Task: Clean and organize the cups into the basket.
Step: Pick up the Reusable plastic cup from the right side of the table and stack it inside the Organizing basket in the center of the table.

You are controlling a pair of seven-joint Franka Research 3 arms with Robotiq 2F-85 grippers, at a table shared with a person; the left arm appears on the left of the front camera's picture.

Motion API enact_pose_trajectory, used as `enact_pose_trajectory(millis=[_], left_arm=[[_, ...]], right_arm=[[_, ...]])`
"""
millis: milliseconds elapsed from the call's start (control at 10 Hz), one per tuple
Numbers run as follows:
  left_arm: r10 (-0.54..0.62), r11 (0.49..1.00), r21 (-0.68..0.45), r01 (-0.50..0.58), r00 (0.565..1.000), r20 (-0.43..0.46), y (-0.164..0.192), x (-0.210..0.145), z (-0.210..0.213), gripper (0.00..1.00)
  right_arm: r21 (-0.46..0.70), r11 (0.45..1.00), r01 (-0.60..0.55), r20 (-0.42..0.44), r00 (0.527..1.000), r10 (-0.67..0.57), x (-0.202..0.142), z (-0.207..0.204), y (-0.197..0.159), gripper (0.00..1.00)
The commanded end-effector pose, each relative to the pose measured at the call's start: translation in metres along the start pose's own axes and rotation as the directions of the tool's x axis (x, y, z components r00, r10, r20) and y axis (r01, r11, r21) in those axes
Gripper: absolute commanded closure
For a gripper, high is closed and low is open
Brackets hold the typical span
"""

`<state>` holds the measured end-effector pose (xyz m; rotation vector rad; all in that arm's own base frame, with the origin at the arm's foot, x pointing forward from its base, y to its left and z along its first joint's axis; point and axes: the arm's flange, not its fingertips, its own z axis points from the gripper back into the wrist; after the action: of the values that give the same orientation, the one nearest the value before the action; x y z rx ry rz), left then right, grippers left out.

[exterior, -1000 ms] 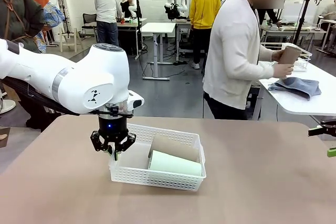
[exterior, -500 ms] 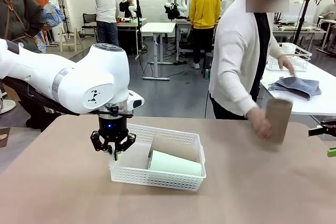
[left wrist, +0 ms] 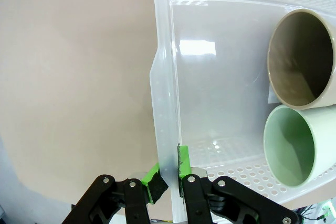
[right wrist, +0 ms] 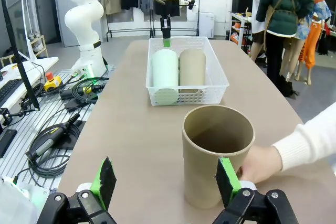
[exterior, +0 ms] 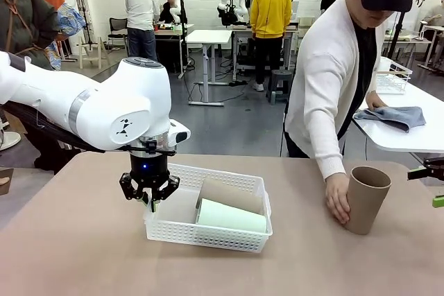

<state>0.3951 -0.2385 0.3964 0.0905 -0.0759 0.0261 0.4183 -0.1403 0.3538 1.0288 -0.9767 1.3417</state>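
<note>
Two cups, the tan cup and mint cup, lie on their sides in the basket. Left claw pinches the basket's end wall. Third cup stands upright on the table, well apart from the basket, person's hand touching it. Right claw gapes wide, empty, facing it. Probably one cup left to load.

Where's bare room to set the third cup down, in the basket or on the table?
In the basket, the floor is bare between the end wall pinched by the left gripper and the mouths of the mint cup and tan cup. The table is bare between basket and upright cup. Crowded: that cup, hand on it.
</note>
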Motion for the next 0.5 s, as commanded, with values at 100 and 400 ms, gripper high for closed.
enact_pose_trajectory(millis=[100,400], left_arm=[[0.022,1.000,0.002,-0.022,1.000,0.007,-0.002,0.000,0.002,1.00],[0.022,1.000,0.002,-0.022,1.000,0.007,-0.002,0.000,0.002,1.00]], right_arm=[[0.030,0.999,0.034,0.005,0.999,-0.034,-0.016,-0.002,-0.011,0.00],[0.074,0.997,0.032,-0.009,0.999,-0.032,-0.056,-0.020,-0.022,0.00]])
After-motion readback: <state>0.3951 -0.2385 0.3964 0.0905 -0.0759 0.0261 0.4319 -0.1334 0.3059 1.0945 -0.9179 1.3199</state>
